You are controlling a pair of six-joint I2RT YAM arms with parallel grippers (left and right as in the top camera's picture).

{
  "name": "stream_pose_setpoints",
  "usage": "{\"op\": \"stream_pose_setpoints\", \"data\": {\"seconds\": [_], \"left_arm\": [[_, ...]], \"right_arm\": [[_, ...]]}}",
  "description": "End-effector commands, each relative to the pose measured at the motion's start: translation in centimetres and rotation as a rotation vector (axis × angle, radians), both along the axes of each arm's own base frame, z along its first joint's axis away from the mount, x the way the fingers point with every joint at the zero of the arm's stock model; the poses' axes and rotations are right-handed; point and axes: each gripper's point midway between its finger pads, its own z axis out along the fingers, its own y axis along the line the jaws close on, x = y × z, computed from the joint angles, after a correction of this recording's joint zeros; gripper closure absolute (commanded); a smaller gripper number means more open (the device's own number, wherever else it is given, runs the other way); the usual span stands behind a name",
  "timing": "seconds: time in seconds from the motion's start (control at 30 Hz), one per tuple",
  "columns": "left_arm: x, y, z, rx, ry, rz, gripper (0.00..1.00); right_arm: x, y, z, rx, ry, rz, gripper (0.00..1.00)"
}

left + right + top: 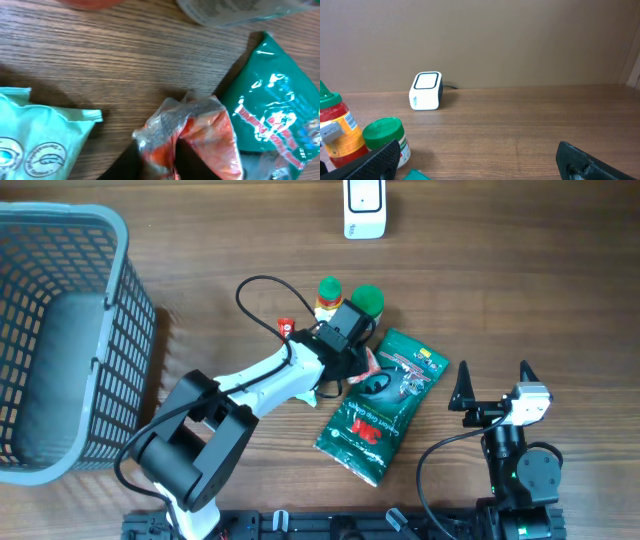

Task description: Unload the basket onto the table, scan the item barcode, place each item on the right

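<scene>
A crumpled red and clear packet [210, 130] lies on the wood table beside a green pouch [275, 110]. My left gripper [159, 147] stands over the packet's near edge, with a fold of it pinched between the two dark fingers, which are slightly apart. From above, the left gripper [352, 360] sits at the packet [372, 363], just left of the green pouch [385, 410]. The white scanner [364, 208] stands at the far edge, also in the right wrist view as the scanner [426, 90]. My right gripper [493, 385] is open and empty, off to the right.
A grey basket [60, 240] fills the left side. A yellow-labelled red bottle [327, 295] and a green-lidded jar [367, 300] stand just behind the left gripper. A pale green bag [35, 135] lies left of the packet. Bare wood lies before the right gripper [477, 155].
</scene>
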Motion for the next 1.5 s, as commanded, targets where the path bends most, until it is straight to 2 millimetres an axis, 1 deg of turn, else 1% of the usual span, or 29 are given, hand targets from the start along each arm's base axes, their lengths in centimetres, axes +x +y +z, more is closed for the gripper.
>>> {"op": "stream_pose_setpoints", "data": {"seconds": [0.0,0.03,0.13,0.17,0.2,0.23,0.27,0.3,0.37,0.4,0.43,0.5,0.57,0.63,0.67,0.7,0.73,0.77,0.83,0.87,0.9,0.97,1.03,1.1,1.13,1.2,1.33,1.4,1.47], "left_arm": [[0.0,0.2,0.0,0.025,-0.008,-0.010,0.53],[-0.1,0.3,0.4,0.023,-0.010,-0.010,0.42],[0.0,0.2,2.2,0.005,-0.036,-0.016,0.22],[0.0,0.3,2.9,-0.002,-0.045,-0.016,0.19],[-0.1,0.3,3.9,-0.011,-0.062,-0.023,0.12],[-0.1,0.3,4.7,-0.014,-0.081,-0.042,0.09],[-0.1,0.4,5.9,-0.014,-0.113,-0.066,0.06],[0.0,0.6,7.0,-0.011,-0.147,-0.083,0.01],[0.8,1.5,9.9,0.006,-0.251,-0.086,0.00],[1.4,2.2,11.5,0.022,-0.308,-0.054,0.00],[2.3,3.6,14.1,0.049,-0.405,0.006,0.00],[3.2,5.5,18.0,0.066,-0.536,0.090,0.00],[4.1,7.7,22.4,0.077,-0.687,0.208,0.00],[4.7,9.7,26.0,0.084,-0.809,0.323,0.00],[4.9,11.1,28.5,0.079,-0.894,0.412,0.00],[5.1,12.3,30.6,0.069,-0.962,0.493,0.00],[5.1,13.0,31.8,0.063,-1.003,0.544,0.00],[5.1,14.0,33.6,0.067,-1.067,0.607,0.00],[5.2,14.7,36.3,0.105,-1.167,0.626,0.00],[5.3,14.6,37.9,0.172,-1.233,0.567,0.00],[5.2,14.7,39.1,0.249,-1.279,0.513,0.00],[5.2,14.7,39.9,0.313,-1.314,0.474,0.00],[5.2,14.9,40.4,0.377,-1.330,0.438,0.00],[5.4,15.3,39.7,0.489,-1.309,0.368,0.00],[5.5,15.5,39.5,0.504,-1.300,0.360,0.00],[6.1,15.7,39.5,0.493,-1.307,0.338,0.00],[7.0,15.1,38.4,0.475,-1.288,0.230,0.00],[7.1,14.9,38.0,0.465,-1.277,0.189,0.00],[6.8,15.0,38.2,0.438,-1.278,0.140,0.00]], "right_arm": [[0.0,0.3,0.1,-0.010,-0.007,0.016,0.00],[0.0,0.3,0.1,-0.010,-0.007,0.016,0.00],[0.0,0.3,0.1,-0.010,-0.007,0.016,0.00],[0.0,0.3,0.1,-0.010,-0.007,0.016,0.00],[0.0,0.3,0.1,-0.010,-0.007,0.016,0.00],[0.0,0.3,0.1,-0.010,-0.007,0.016,0.00],[0.0,0.3,0.1,-0.010,-0.007,0.016,0.00],[0.0,0.3,0.1,-0.011,-0.007,0.016,0.00],[0.0,0.3,0.1,-0.010,-0.007,0.016,0.00],[0.0,0.3,0.1,-0.010,-0.007,0.016,0.00],[0.0,0.3,0.1,-0.010,-0.007,0.016,0.00],[0.0,0.3,0.1,-0.010,-0.007,0.016,0.00],[0.0,0.3,0.1,-0.010,-0.007,0.016,0.00],[0.0,0.3,0.1,-0.010,-0.007,0.016,0.00],[0.0,0.3,0.1,-0.010,-0.007,0.016,0.00],[0.0,0.3,0.1,-0.010,-0.007,0.016,0.00],[0.0,0.3,0.1,-0.010,-0.007,0.016,0.00],[0.0,0.3,0.1,-0.010,-0.007,0.016,0.00],[0.0,0.3,0.1,-0.010,-0.007,0.016,0.00],[0.0,0.3,0.1,-0.011,-0.007,0.016,0.00],[0.0,0.3,0.1,-0.010,-0.007,0.016,0.00],[0.0,0.3,0.1,-0.010,-0.007,0.016,0.00],[0.0,0.3,0.1,-0.010,-0.007,0.016,0.00],[0.0,0.3,0.1,-0.010,-0.007,0.016,0.00],[0.0,0.3,0.1,-0.010,-0.007,0.016,0.00],[0.0,0.3,0.1,-0.010,-0.007,0.016,0.00],[0.0,0.3,0.1,-0.010,-0.007,0.015,0.01],[0.0,0.3,0.1,-0.010,-0.007,0.016,0.00],[0.0,0.3,0.1,-0.010,-0.007,0.016,0.00]]}}
